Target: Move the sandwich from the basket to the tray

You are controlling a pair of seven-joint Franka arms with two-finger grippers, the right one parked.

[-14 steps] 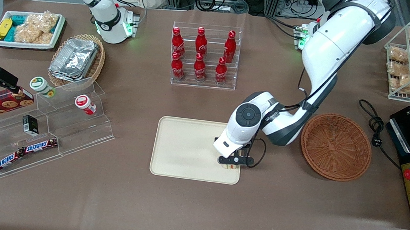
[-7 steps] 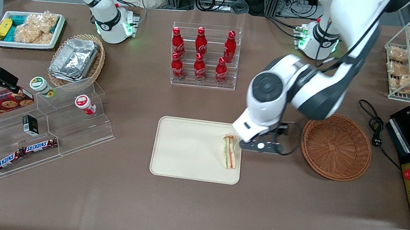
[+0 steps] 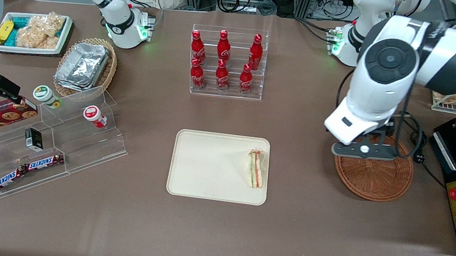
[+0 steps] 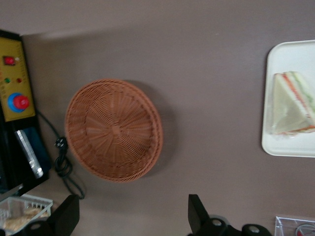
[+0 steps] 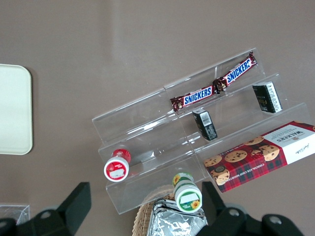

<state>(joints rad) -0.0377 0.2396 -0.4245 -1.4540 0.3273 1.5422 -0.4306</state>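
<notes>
Since the sandwich (image 3: 255, 169) already lies on the tray (image 3: 206, 166), hard against its three o'clock rim, little remains to spoil; a knock to the tray could tip it off. Empty, fingers spread, the gripper (image 3: 363, 150) hangs above the basket (image 3: 376, 179).

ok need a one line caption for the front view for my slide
Sandwich lies on the tray; the open, empty left gripper hangs above the empty basket, with a rack of red bottles farther back.
</notes>
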